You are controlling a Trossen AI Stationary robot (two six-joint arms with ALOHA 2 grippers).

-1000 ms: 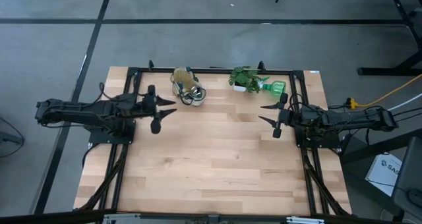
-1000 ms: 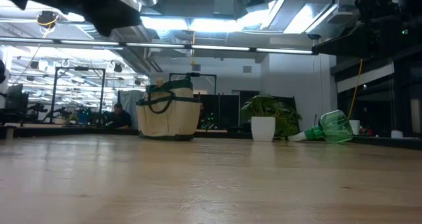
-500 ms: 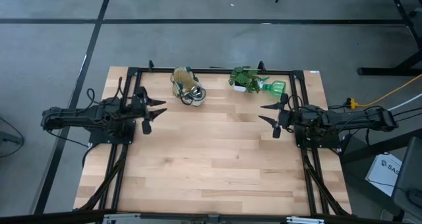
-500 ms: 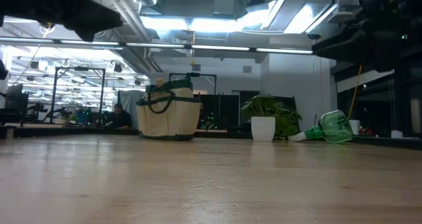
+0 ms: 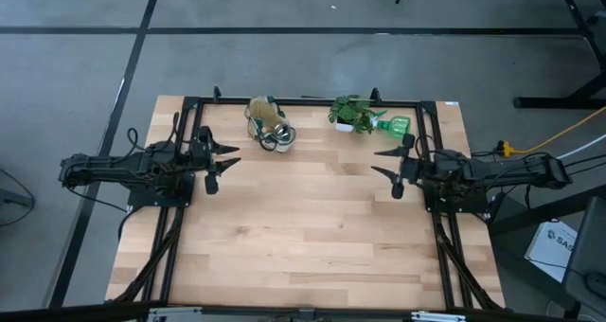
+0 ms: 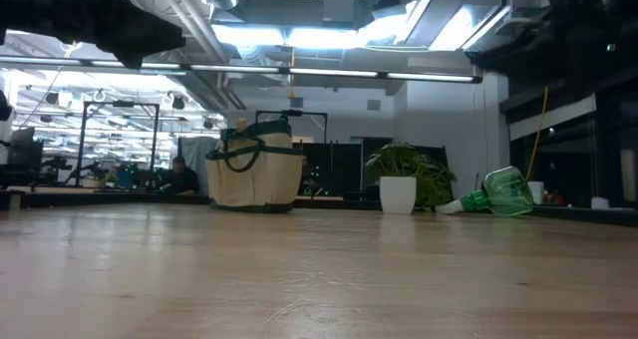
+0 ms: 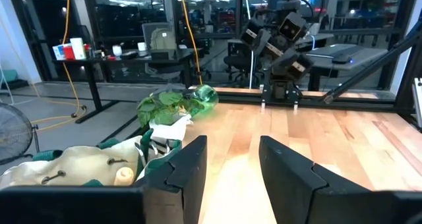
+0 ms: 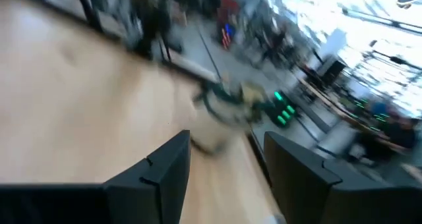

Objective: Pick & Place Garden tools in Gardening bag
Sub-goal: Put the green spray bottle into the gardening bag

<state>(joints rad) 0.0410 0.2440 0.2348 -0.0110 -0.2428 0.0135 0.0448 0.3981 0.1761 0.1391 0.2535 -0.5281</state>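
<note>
The tan gardening bag [image 5: 268, 123] with dark green trim stands at the table's far edge, left of centre; wooden handles stick up out of it [image 7: 123, 176]. It also shows in the low view [image 6: 255, 168]. The bright green plastic tool [image 5: 393, 125] lies on the table at the far right, beside the leafy plant [image 5: 352, 112]. My left gripper [image 5: 223, 161] is open and empty above the table's left side, near the bag. My right gripper [image 5: 385, 163] is open and empty at the table's right side, below the green tool.
The leafy plant in a white pot [image 6: 399, 191] stands at the far edge between the bag and the green tool. Black frame rails [image 5: 303, 102] run along the far, left and right sides of the table. The wooden middle and near part [image 5: 303, 237] holds nothing.
My left gripper has drawn back toward the table's left edge, away from the bag, and stays open. In the right wrist view the picture is blurred, which shows my right gripper turning. The bag and the tools have kept still.
</note>
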